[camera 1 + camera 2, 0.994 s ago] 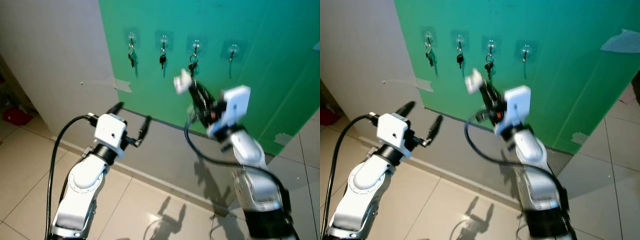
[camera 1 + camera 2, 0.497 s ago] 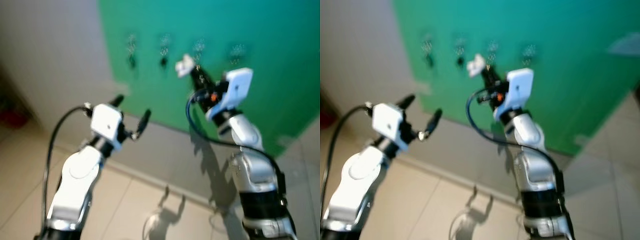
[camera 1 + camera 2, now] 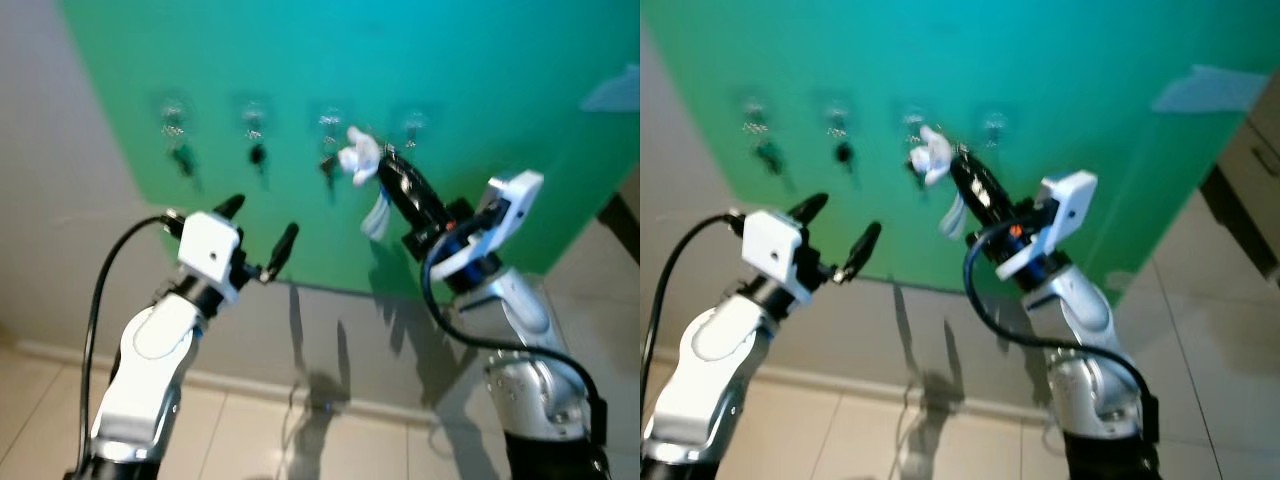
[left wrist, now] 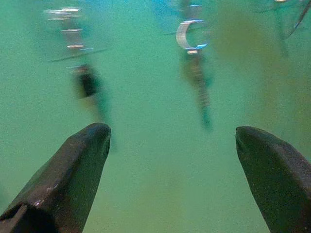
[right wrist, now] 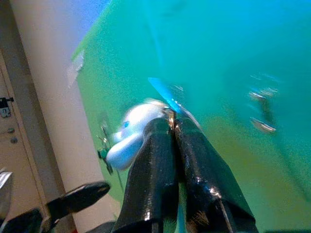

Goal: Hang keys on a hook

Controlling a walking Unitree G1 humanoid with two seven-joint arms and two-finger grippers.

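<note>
Four clear hooks sit in a row on the green panel [image 3: 480,60]. Keys hang from the first [image 3: 183,155], second [image 3: 257,153] and third [image 3: 327,165]; the fourth hook [image 3: 412,124] looks bare. My right gripper [image 3: 383,170] is shut on a key ring with a white fob [image 3: 360,155] and a pale strap [image 3: 378,215]. It is raised between the third and fourth hooks, just below their level. In the right wrist view the fob [image 5: 133,133] lies beside the closed fingers [image 5: 192,160]. My left gripper [image 3: 260,224] is open, holds nothing and is lower, facing the hung keys [image 4: 194,63].
A grey wall band [image 3: 330,330] runs under the green panel, with tiled floor [image 3: 260,440] below. A beige wall [image 3: 50,150] lies to the left. A dark cabinet edge [image 3: 1250,190] stands at the right. A patch of pale tape [image 3: 1210,85] sticks on the panel.
The camera has swung, so the hooks sit further left. Against the hooks, my right gripper with the keys has gone from below the third hook to between the third and fourth.
</note>
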